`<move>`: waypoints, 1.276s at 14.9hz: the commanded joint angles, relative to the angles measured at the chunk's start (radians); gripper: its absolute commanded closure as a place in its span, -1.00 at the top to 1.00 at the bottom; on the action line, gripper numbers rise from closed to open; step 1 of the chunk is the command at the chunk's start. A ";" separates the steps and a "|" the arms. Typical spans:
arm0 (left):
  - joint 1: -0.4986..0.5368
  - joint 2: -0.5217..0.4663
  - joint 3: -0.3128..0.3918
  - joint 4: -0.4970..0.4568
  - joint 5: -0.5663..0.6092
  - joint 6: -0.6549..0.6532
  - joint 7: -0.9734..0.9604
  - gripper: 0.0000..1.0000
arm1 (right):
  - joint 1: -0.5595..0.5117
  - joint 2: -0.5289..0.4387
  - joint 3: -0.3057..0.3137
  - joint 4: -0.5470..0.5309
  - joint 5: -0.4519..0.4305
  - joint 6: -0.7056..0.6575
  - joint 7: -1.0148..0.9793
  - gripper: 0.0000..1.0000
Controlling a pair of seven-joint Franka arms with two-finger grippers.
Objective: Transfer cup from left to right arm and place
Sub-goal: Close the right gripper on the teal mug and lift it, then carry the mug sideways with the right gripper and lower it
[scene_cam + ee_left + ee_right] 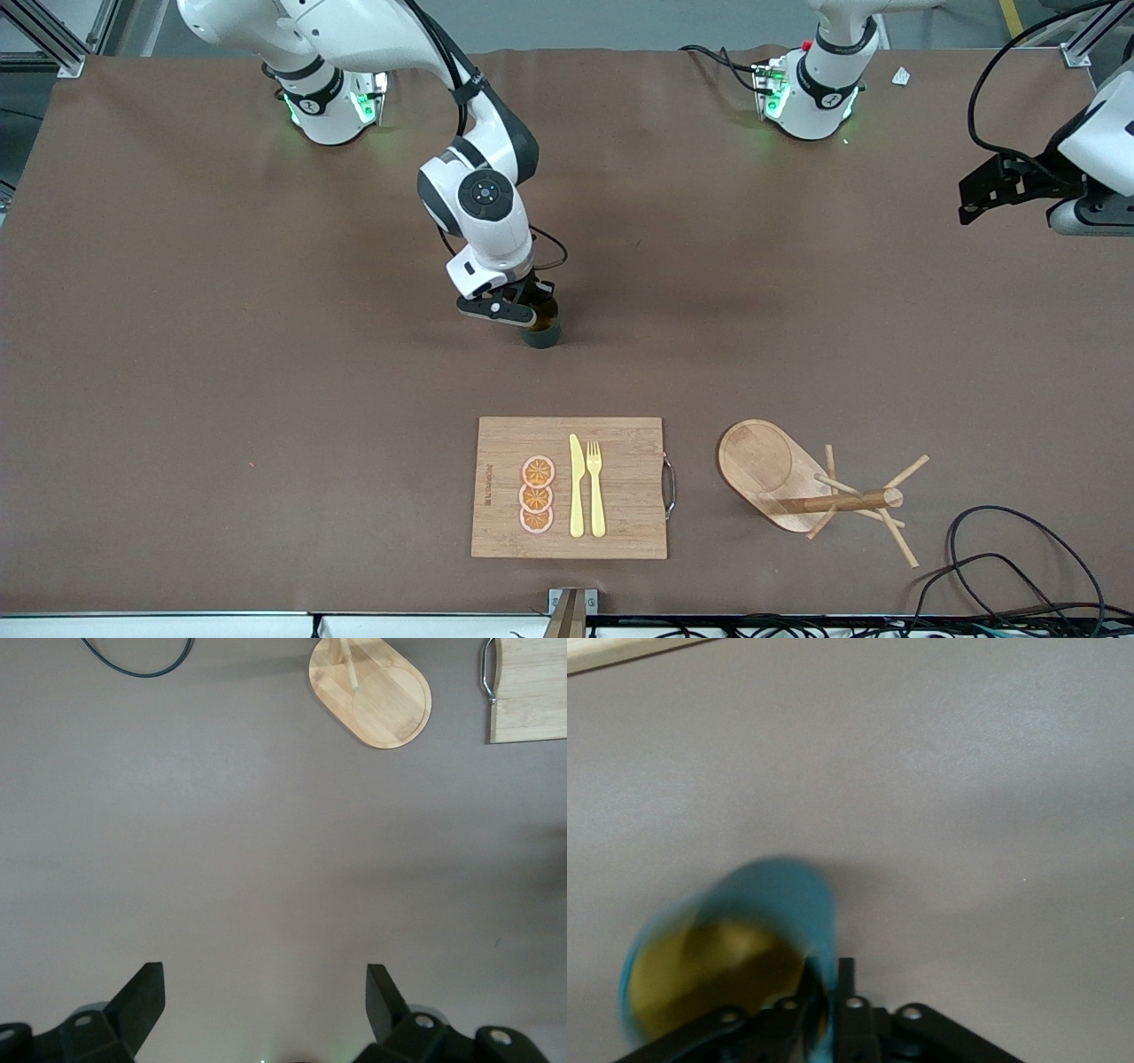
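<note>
Right now, reading across the front view:
Right gripper [523, 312]: I see it low at mid-table, farther from the front camera than the bamboo cutting board [620, 483]; its fingers are clamped on the cup's wall, one inside the rim and one outside.
Cup [542, 330]: teal-green mug, upright, at or just above the tabletop (I cannot tell whether it touches), farther from the front camera than the cutting board; in the right wrist view its tan inside [713, 979] shows, blurred.
Cutting board load: three orange slices [537, 494] in a column, then a yellow knife [577, 487] and yellow fork [595, 489] side by side.
Wooden mug tree [802, 483]: beside the cutting board, toward the left arm's end, lying tipped over on its side.
Left gripper [992, 190]: I have it waiting up in the air at the left arm's end, well apart from the cutting board, fingers [142, 997] spread wide with nothing between them.
</note>
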 commanded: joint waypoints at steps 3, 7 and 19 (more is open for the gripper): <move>0.021 -0.013 -0.002 0.003 0.000 -0.017 0.016 1.00 | 0.016 0.008 -0.009 0.017 0.004 -0.009 0.027 -0.99; 0.026 -0.013 -0.002 0.003 -0.002 -0.059 0.011 1.00 | 0.008 -0.013 -0.010 0.031 0.001 -0.083 -0.017 -0.99; 0.015 -0.010 -0.013 0.003 0.004 -0.054 -0.010 1.00 | -0.148 -0.209 -0.017 -0.069 -0.010 -0.284 -0.601 -1.00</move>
